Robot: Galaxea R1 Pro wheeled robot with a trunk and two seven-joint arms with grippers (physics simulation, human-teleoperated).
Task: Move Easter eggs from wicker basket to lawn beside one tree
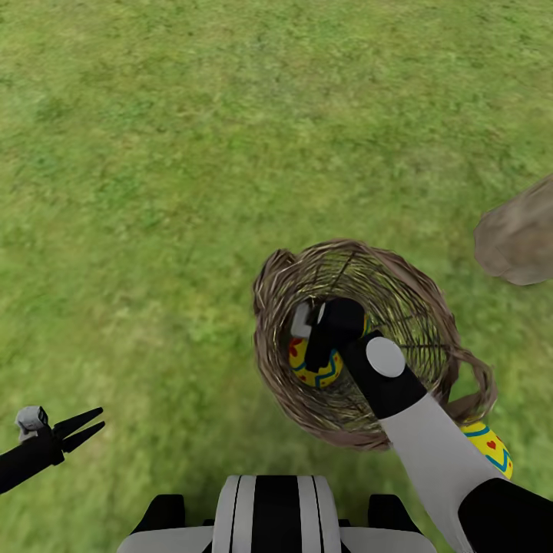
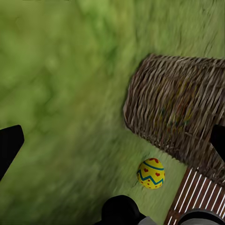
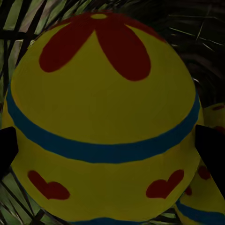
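Note:
The wicker basket (image 1: 399,299) stands on the lawn (image 1: 153,192) just ahead of me. My right gripper (image 1: 315,346) reaches down into it, over a yellow Easter egg (image 1: 316,370). In the right wrist view that egg (image 3: 103,112) sits close up between the dark fingers (image 3: 7,147), which stand open on either side; a second egg (image 3: 208,192) peeks from behind it. Another egg (image 1: 490,447) lies on the grass outside the basket, behind my right forearm; the left wrist view shows this egg (image 2: 151,173) beside the basket (image 2: 178,108). My left gripper (image 1: 101,419) hovers open and empty over the grass at the near left.
A pale grey-brown rough mass (image 1: 518,238) juts in at the right edge, a little beyond the basket; I cannot tell what it is. My own base (image 1: 273,514) lies just below the basket. Open grass spreads to the left and ahead.

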